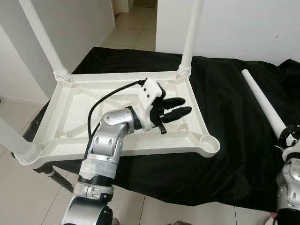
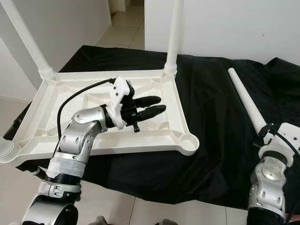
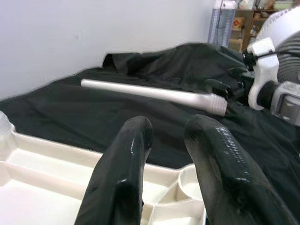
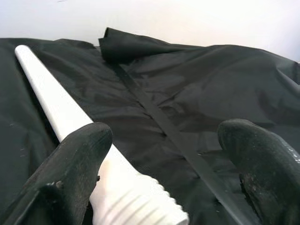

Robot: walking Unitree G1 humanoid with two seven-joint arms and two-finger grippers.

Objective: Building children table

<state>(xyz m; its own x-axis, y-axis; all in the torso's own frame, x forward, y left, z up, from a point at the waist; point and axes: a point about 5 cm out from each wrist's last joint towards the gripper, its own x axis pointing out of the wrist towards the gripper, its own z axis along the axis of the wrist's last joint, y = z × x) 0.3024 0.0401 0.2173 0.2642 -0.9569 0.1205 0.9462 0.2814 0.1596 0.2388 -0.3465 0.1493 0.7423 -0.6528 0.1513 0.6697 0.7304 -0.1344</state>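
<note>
Three white legs (image 1: 190, 35) upright in corners of upturned white tabletop (image 1: 70, 110) on black cloth (image 1: 234, 140); near-right socket (image 1: 207, 140) vacant. Left gripper (image 1: 185, 107) above tabletop, fingers slightly parted, holding nothing. Right gripper (image 4: 164, 154) wide apart around threaded end of loose leg (image 2: 246, 101). No legible writing.

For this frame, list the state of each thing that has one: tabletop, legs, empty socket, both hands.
Tabletop: upside down on the black cloth.
Fitted legs: three upright in corner sockets.
Near right socket: empty.
Loose leg: lying on the cloth, threaded end at the right hand.
Left hand: over the tabletop, fingers slightly apart, holding nothing.
Right hand: open, fingers either side of the loose leg's threaded end.
</note>
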